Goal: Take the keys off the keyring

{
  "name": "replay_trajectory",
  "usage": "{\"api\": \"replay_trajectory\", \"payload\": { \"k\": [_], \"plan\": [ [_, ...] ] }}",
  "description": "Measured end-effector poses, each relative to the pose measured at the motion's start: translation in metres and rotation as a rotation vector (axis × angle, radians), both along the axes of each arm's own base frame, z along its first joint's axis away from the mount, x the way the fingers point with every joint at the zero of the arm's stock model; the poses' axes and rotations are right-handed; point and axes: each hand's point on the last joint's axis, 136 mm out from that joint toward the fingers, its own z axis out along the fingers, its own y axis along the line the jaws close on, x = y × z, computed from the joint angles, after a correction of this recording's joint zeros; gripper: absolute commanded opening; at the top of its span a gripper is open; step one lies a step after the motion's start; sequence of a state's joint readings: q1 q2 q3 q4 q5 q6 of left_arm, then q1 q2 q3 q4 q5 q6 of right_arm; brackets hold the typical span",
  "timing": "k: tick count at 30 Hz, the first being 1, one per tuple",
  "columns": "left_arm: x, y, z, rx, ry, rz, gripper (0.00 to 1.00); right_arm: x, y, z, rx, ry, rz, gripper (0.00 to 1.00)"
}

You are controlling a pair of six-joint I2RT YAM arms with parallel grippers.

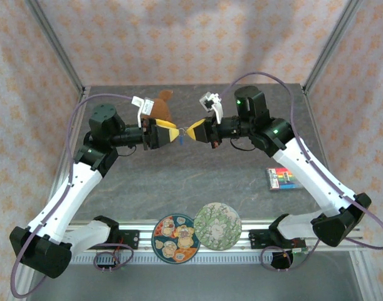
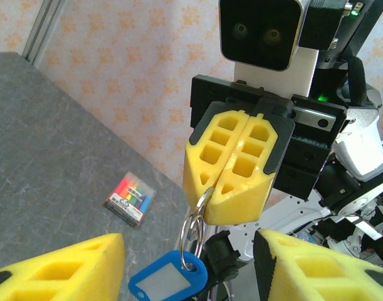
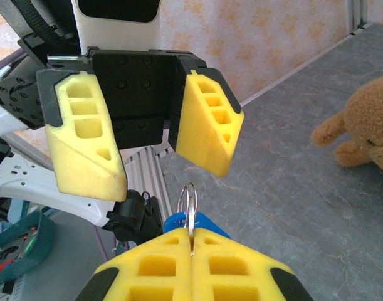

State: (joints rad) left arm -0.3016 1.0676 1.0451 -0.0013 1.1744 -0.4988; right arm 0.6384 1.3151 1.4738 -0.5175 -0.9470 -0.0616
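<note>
Above the middle of the table my two grippers meet tip to tip. My right gripper [image 1: 192,132] [image 3: 192,237] is shut on the silver keyring [image 3: 188,200] [image 2: 194,229], pinching its rim between the yellow pads. A blue plastic tag [image 2: 169,281] [image 3: 207,221] hangs from the ring. My left gripper [image 1: 172,134] [image 2: 188,251] is open; its two yellow fingers [image 3: 91,150] stand apart on either side of the ring and touch nothing. The keys are out of view.
A brown teddy bear [image 1: 161,106] [image 3: 367,125] lies behind the left gripper. A box of crayons [image 1: 285,179] [image 2: 130,198] lies at the right of the table. Two round coasters [image 1: 175,238] sit at the near edge between the arm bases.
</note>
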Motion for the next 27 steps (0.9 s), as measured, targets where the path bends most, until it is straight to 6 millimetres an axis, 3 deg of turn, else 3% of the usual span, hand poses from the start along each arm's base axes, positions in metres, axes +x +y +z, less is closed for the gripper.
{"api": "replay_trajectory", "payload": {
  "k": [7,17,22,27],
  "plan": [
    [-0.003,-0.0056,-0.0028,0.014,0.006,-0.024,0.48,0.0001,0.0007,-0.0025,-0.009,0.006,0.006,0.0],
    [-0.0045,-0.008,-0.0051,0.029,0.001,-0.042,0.2,-0.0042,0.0039,-0.001,-0.012,0.001,0.029,0.0],
    [-0.0055,-0.0082,-0.0046,0.028,0.002,-0.047,0.02,-0.0039,0.0042,-0.0015,-0.017,-0.001,0.032,0.0],
    [-0.0043,-0.0085,-0.0002,0.007,0.016,-0.042,0.0,-0.0033,0.0039,0.0013,-0.011,-0.017,0.028,0.0]
  ]
}}
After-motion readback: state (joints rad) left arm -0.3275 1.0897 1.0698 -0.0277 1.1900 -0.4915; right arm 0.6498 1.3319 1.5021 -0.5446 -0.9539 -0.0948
